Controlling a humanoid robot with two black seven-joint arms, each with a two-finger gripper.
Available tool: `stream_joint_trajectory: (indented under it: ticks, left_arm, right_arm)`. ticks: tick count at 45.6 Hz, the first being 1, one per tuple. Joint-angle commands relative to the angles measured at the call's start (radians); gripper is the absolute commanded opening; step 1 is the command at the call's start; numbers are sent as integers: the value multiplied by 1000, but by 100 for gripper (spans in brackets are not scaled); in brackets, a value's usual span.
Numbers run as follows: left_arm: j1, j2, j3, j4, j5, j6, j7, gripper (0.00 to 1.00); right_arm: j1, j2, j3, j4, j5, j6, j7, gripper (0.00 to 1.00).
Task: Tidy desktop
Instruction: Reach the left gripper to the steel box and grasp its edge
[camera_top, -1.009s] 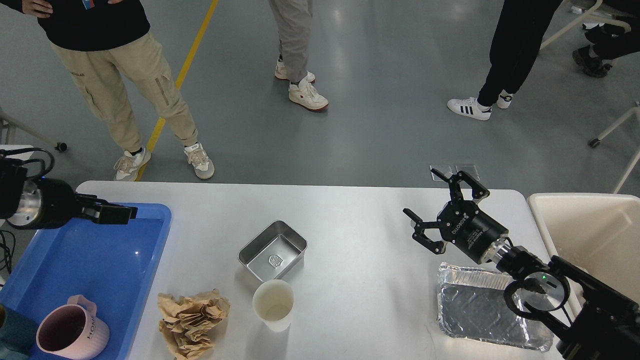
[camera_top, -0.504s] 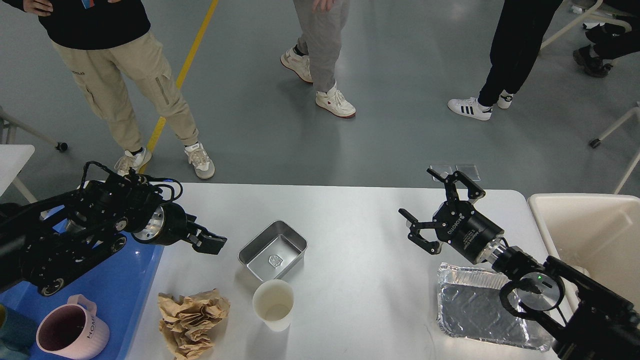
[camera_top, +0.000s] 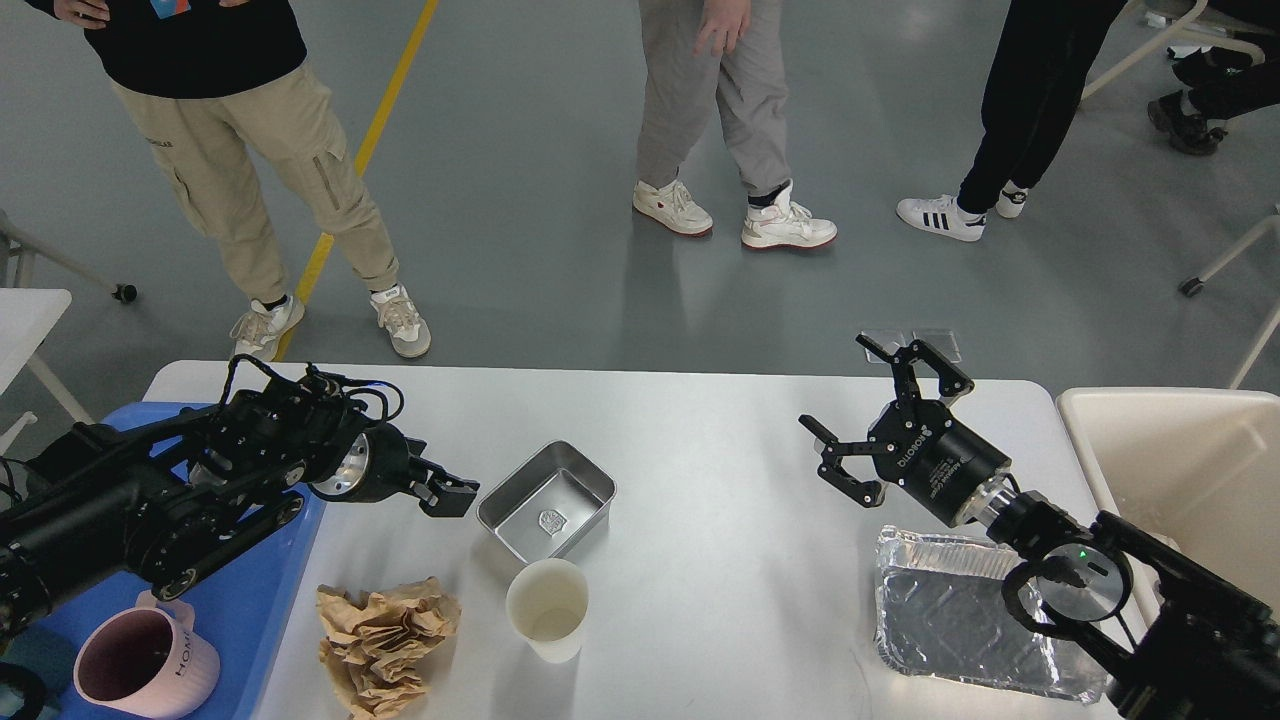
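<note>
My left gripper (camera_top: 452, 492) has moved right since a second ago, now just left of the steel tin (camera_top: 546, 501) at centre; its jaws are indistinguishable. Right gripper (camera_top: 868, 420) hangs spread, empty. The tabletop (camera_top: 720, 560) fills the lower frame, its near edge cut off.

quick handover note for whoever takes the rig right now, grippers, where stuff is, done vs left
Left gripper: empty, beside the steel tin, not touching; open or shut unclear from this angle.
Right gripper: open, empty, above the desktop beyond the foil tray.
On the desktop: steel tin, paper cup, crumpled brown paper, foil tray.
Pink mug and dark teal mug sit in the blue tray; beige bin stands at the right end.
Done: only the two mugs are put away.
Left: the four items on the desktop; the tin looks the likely next pick.
</note>
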Motion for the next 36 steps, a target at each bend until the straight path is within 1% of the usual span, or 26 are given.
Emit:
stream_joint_trajectory:
  ticks: [1,6,16,28,32,33,36]
  left_arm:
    - [7,-7,0,8,-1,9,1,86]
    - [12,-25,6,27,-1,21,1,86]
    - [12,-76,54,106,-2,89,1,85]
    - [12,-143,58,173,-5,115,1,81]
    - [11,-154,60,178,-4,116,1,76]
    - [10,-156,60,178,-4,116,0,72]
    - [12,-156,64,178,-1,115,0,63]
  right_arm:
    - [0,2,3,0,0,0,-1,100]
    - [-2,2,4,0,0,0,0,100]
    - [-3,2,6,3,0,0,0,100]
    - [-5,2,7,3,0,0,0,100]
    - [-5,2,9,3,0,0,0,100]
    - [-5,2,11,3,0,0,0,100]
    - [-5,2,12,5,0,0,0,100]
